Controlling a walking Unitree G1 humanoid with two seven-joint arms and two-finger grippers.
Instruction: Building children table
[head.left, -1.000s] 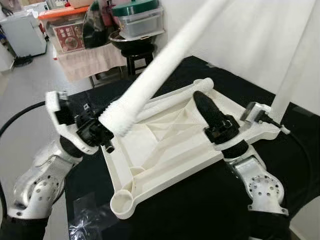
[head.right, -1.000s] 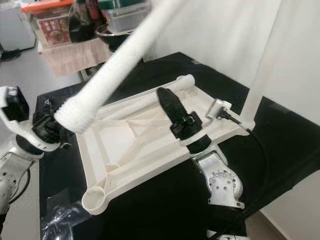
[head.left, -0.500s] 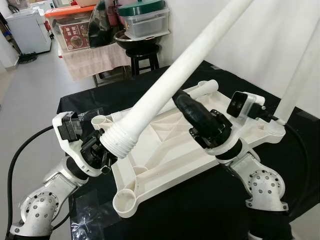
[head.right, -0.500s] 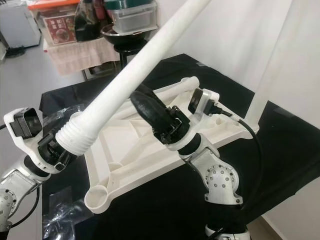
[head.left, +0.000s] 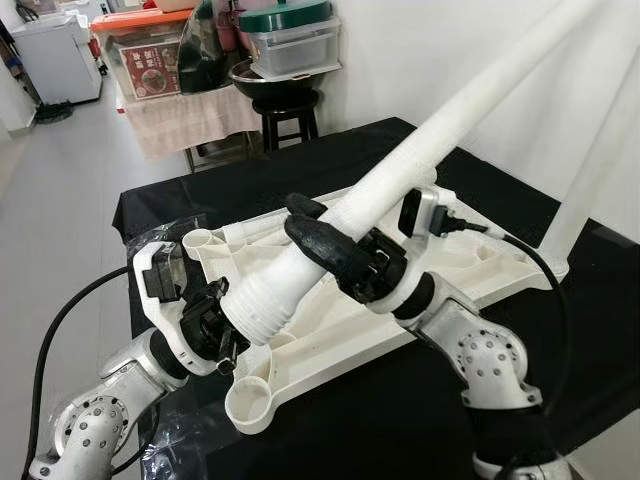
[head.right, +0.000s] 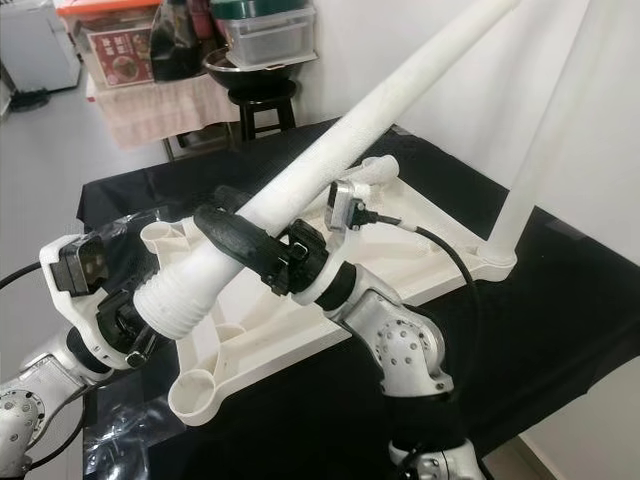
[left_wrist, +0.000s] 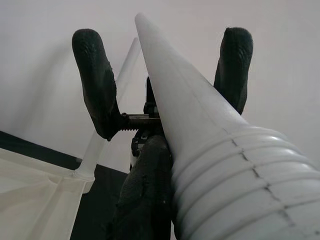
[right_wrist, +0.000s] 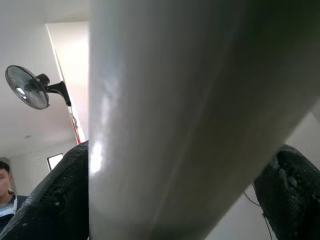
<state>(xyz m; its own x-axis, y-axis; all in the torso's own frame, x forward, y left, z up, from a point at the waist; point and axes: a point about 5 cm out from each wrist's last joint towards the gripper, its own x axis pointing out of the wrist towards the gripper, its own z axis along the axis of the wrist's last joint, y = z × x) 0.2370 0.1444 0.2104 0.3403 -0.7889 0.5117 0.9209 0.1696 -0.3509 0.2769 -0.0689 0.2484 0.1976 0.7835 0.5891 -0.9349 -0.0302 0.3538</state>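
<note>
Table leg (head.left: 440, 125): long white plastic tube, ribbed threaded end lowest, slanting up to the right over the inverted white table panel (head.left: 480, 262). Panel lies on a black-draped tabletop (head.left: 250, 185); a second white leg (head.left: 575, 190) stands upright in the panel's far right corner socket.

Left claw (head.left: 232, 335): at the ribbed end of the slanted leg, one black finger in sight beside the tube, the other hidden; whether the fingers press the leg cannot be told.

Right claw (head.left: 312, 225): fingers clenched across the leg's shaft some way above the ribbed end, one finger over and one under.

Change from one second ago: right claw, then held above the panel apart from the leg, has come up and closed on the shaft; the ribbed end now sits lower, near the panel's front edge, close above an empty round corner socket (head.left: 250, 402).

Background: stool (head.left: 282, 115) with dark bowl, stacked green-lidded containers (head.left: 290, 42), cloth-covered stand.
</note>
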